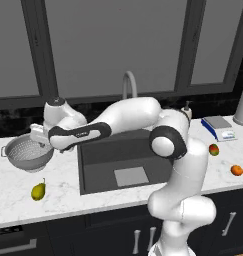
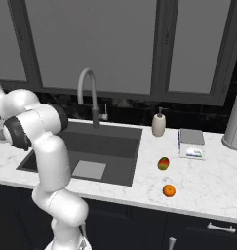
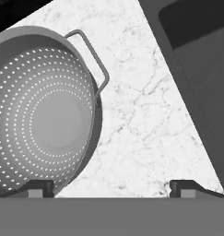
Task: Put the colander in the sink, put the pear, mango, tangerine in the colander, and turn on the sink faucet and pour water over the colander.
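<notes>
Now jaws wide apart, empty, one tip over colander (image 3: 44, 115) rim.

Showing matt perforated metal on the colander (image 3: 44, 115), with a thin wire-like handle at one o'clock. Looking polished, white grey-veined marble on the counter (image 3: 145, 129). Appearing smooth, matt dark grey in the sink (image 1: 118, 155).
</notes>
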Controlling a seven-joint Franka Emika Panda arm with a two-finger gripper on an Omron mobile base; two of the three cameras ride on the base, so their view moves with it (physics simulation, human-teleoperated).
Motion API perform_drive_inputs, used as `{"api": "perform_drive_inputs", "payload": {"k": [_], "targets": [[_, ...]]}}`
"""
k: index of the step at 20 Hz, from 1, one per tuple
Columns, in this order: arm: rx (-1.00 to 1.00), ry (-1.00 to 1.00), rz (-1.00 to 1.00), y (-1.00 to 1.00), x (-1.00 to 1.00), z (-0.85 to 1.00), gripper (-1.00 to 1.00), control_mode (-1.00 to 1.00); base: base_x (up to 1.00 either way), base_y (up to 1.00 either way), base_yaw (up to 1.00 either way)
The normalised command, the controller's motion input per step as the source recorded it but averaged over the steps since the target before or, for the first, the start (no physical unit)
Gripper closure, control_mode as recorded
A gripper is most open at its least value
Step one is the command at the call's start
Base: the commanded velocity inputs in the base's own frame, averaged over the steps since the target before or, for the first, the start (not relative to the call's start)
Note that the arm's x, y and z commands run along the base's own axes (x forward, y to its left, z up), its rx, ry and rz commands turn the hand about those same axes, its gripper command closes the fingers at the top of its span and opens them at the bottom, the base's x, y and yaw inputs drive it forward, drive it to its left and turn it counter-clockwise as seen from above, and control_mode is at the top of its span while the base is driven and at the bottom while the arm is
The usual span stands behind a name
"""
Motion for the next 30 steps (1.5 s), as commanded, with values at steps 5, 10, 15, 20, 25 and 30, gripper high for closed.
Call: {"api": "perform_drive_inputs", "payload": {"k": [5,10,15,20,25,30], "targets": [[-0.05,0.0,-0.08,0.24,0.1,-0.14,-1.0,-1.0,0.0,0.0,0.0],[-0.07,0.0,-0.12,0.13,0.13,-0.16,-1.0,-1.0,0.0,0.0,0.0],[-0.06,0.0,-0.14,0.01,0.16,-0.18,-1.0,-1.0,0.0,0.0,0.0],[-0.03,0.01,-0.16,-0.04,0.24,-0.28,-1.0,-1.0,0.0,0.0,0.0],[0.0,0.01,-0.11,-0.05,0.39,-0.34,-1.0,-1.0,0.0,0.0,0.0],[0.0,0.01,-0.03,-0.05,0.17,-0.36,-1.0,-1.0,0.0,0.0,0.0]]}}
